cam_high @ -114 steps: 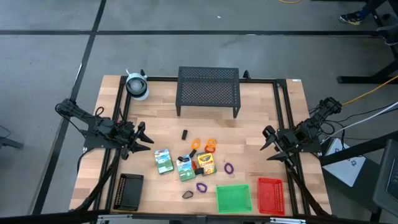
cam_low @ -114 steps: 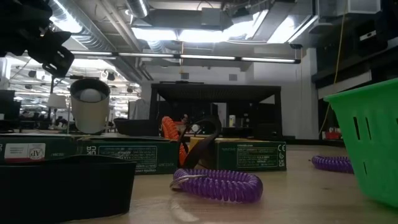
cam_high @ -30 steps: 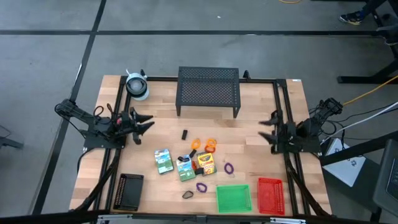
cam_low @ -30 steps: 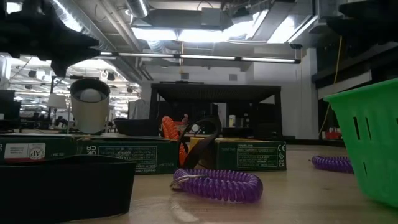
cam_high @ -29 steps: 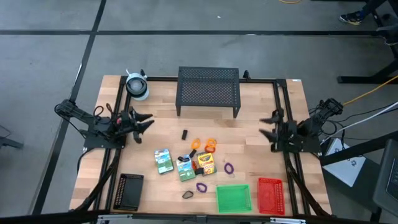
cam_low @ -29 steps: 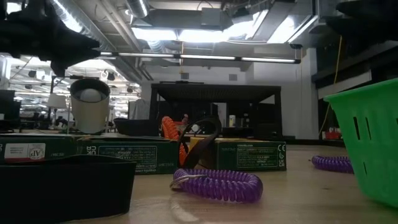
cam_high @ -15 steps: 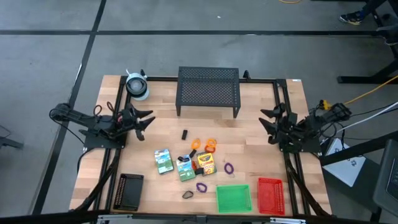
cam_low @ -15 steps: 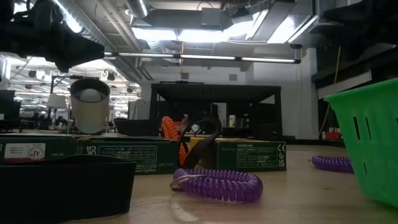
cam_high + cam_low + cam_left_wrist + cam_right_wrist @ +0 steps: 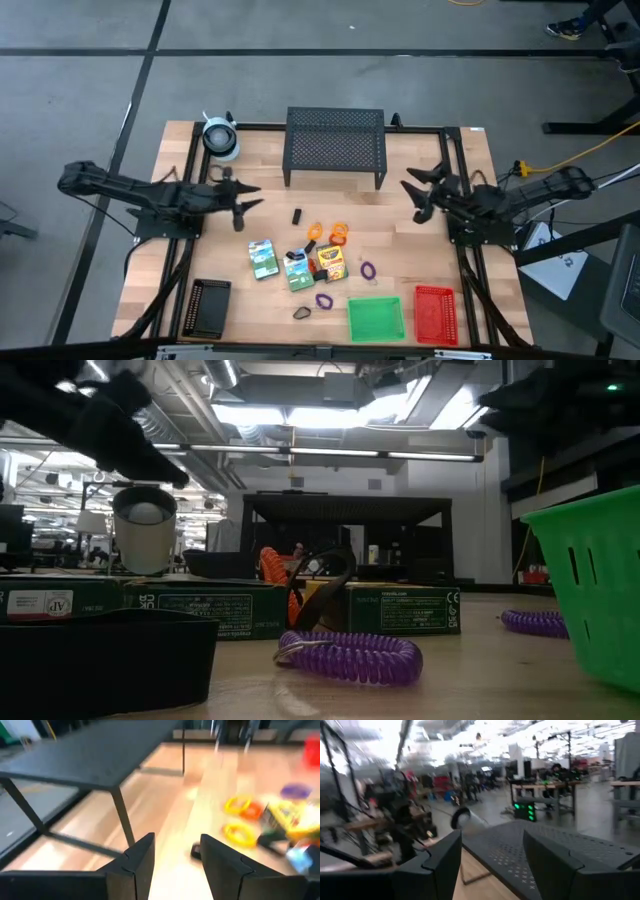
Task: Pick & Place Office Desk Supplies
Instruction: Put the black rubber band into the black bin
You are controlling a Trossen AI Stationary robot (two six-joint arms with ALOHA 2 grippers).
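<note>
Above the table (image 9: 400, 215), both the left gripper (image 9: 243, 203) and the right gripper (image 9: 417, 194) are held open and empty, over bare wood.

Two green-white boxes (image 9: 273, 262) and a yellow crayon box (image 9: 331, 262) lie flat mid-table, with orange loops (image 9: 330, 233) at their 12 o'clock, purple loops (image 9: 345, 284) at 4, and the black tray (image 9: 209, 307), green tray (image 9: 376, 318) and red tray (image 9: 435, 313) along the near edge.
</note>
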